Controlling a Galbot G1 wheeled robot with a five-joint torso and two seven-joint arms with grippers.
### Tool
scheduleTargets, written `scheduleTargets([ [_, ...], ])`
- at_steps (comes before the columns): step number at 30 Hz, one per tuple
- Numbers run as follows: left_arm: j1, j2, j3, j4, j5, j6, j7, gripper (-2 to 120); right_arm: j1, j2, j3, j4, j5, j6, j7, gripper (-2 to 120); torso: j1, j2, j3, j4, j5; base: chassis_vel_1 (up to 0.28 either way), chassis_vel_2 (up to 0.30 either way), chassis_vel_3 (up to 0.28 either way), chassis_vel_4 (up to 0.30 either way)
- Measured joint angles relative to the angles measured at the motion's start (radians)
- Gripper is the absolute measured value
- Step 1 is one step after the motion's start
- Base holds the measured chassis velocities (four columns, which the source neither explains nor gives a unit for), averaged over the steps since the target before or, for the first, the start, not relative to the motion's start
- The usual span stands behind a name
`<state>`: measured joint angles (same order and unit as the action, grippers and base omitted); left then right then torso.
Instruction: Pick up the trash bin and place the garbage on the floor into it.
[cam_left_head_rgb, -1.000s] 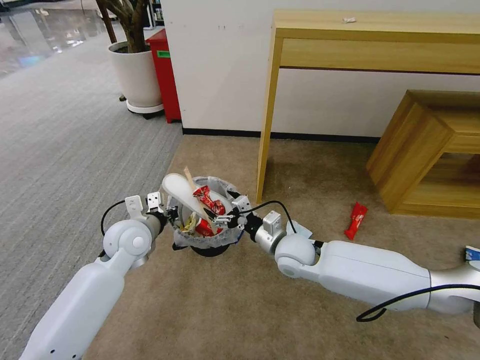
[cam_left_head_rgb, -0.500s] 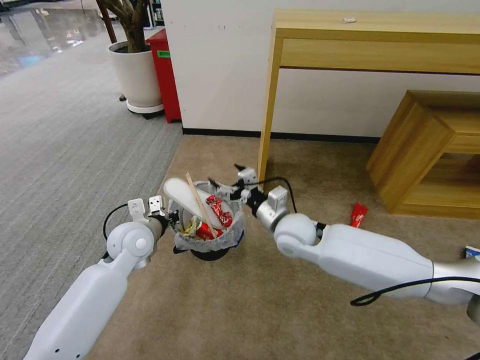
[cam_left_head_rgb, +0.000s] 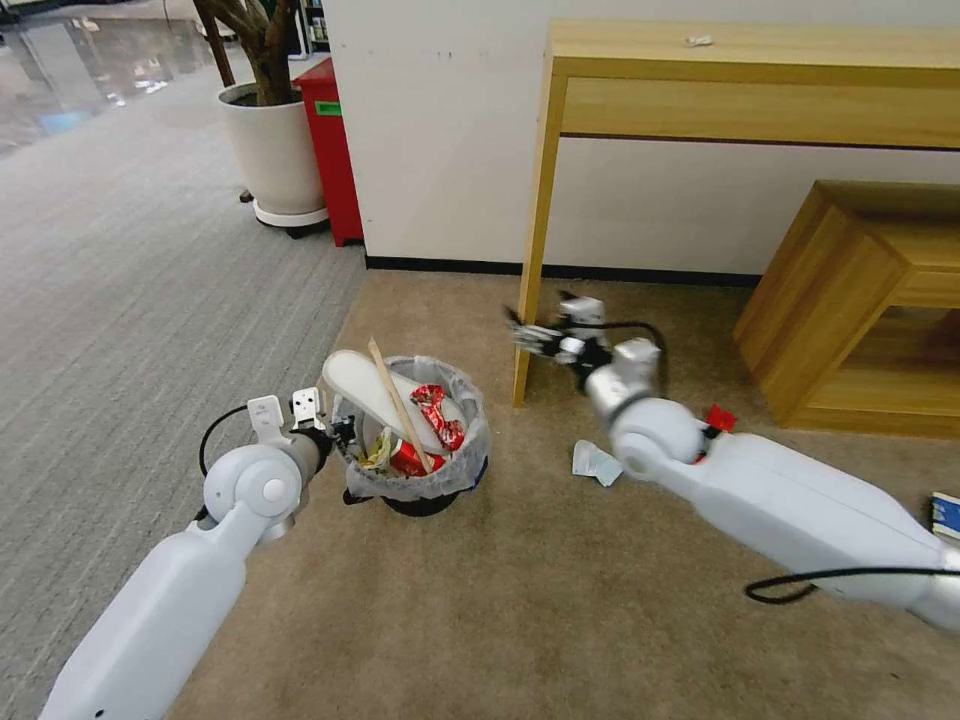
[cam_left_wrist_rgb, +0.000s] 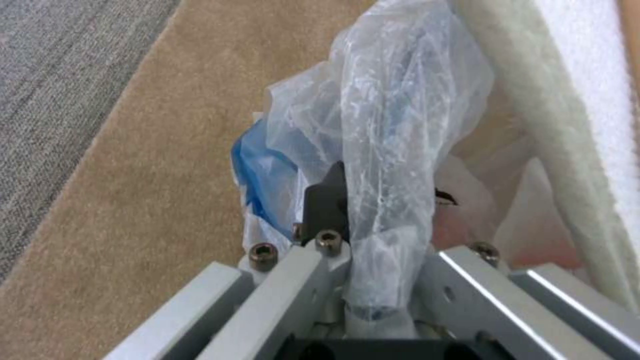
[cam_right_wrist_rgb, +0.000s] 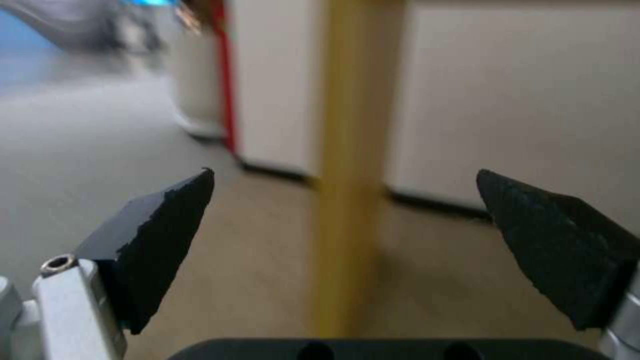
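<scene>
Bin (cam_left_head_rgb: 420, 470) in left gripper (cam_left_head_rgb: 335, 430), unlabelled.

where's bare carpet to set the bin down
Bare beige carpet lies in front of the trash bin, between both arms. It is crowded to the right: a paper scrap, a red wrapper, the table leg and the open right pincer.

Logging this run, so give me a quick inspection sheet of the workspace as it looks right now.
Surface: beige floor, bare near the robot.
Job's things: trash bin holding a slipper, stick, red wrappers.
Clutter: red wrapper, white scrap, carton on the carpet.
Grippers: left tool shut on the bin's rim; right tool open, by the table leg.
Cables: black loops along both arms.
Surroundings: wooden table, cabinet, plant pot, red box.
</scene>
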<state>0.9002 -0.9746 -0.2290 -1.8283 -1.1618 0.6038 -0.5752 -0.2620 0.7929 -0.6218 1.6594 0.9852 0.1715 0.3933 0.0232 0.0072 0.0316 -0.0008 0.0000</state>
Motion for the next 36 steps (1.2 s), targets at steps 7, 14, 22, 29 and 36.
scheduleTargets([
  [7, 0.026, 0.002, -0.017, -0.041, -0.005, -0.002, -0.004, 0, -0.275, -0.121, 0.175, -0.124, -0.103, 0.046, -0.004, 100, 0.000, 0.000, 0.000, 0.0000, -0.0004, 0.000, 0.000, 0.000, 0.000],
  [14, 0.061, 0.005, -0.037, -0.083, 0.002, -0.003, -0.005, 0, -0.380, -0.062, 0.219, -0.292, -0.147, 0.044, -0.007, 100, 0.000, 0.000, 0.000, 0.0001, -0.0001, 0.000, 0.000, 0.000, 0.000],
  [22, 0.077, 0.004, -0.044, -0.111, 0.002, -0.004, -0.005, 0, -0.425, 0.016, 0.221, -0.403, -0.160, 0.035, -0.016, 100, 0.000, 0.000, 0.000, 0.0001, -0.0001, 0.000, 0.000, 0.000, 0.000],
  [29, 0.088, 0.002, -0.046, -0.122, 0.005, -0.005, -0.005, 0, -0.429, 0.052, 0.219, -0.500, -0.172, 0.034, -0.032, 100, 0.000, 0.000, 0.000, 0.0000, -0.0002, 0.000, 0.000, 0.000, 0.000],
  [36, 0.093, 0.001, -0.047, -0.132, 0.006, -0.005, -0.007, 0, -0.418, 0.093, 0.215, -0.616, -0.250, 0.097, -0.098, 100, 0.000, 0.000, 0.000, 0.0001, -0.0002, 0.000, 0.000, 0.000, 0.000],
])
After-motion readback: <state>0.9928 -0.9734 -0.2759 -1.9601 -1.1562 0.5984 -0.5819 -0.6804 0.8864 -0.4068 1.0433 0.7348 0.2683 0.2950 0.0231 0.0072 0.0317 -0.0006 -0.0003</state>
